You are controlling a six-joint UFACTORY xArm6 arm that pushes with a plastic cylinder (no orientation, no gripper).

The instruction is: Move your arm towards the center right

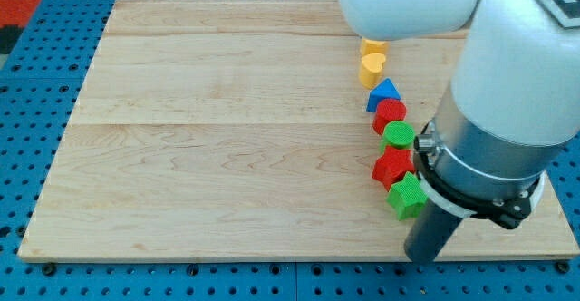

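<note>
My tip (422, 257) is the lower end of a dark rod at the view's bottom right, just below and to the right of a green block (406, 195). Blocks run in a curved line up from there: a red star-like block (392, 167), a green round block (398, 136), a red block (390, 114), a blue triangular block (383, 92), a yellow heart-like block (372, 68) and a yellow block (372, 45) partly hidden under the arm.
The wooden board (227, 138) lies on a blue pegboard surface (27, 111). The white and grey arm body (507, 92) covers the board's right side and hides what lies beneath it.
</note>
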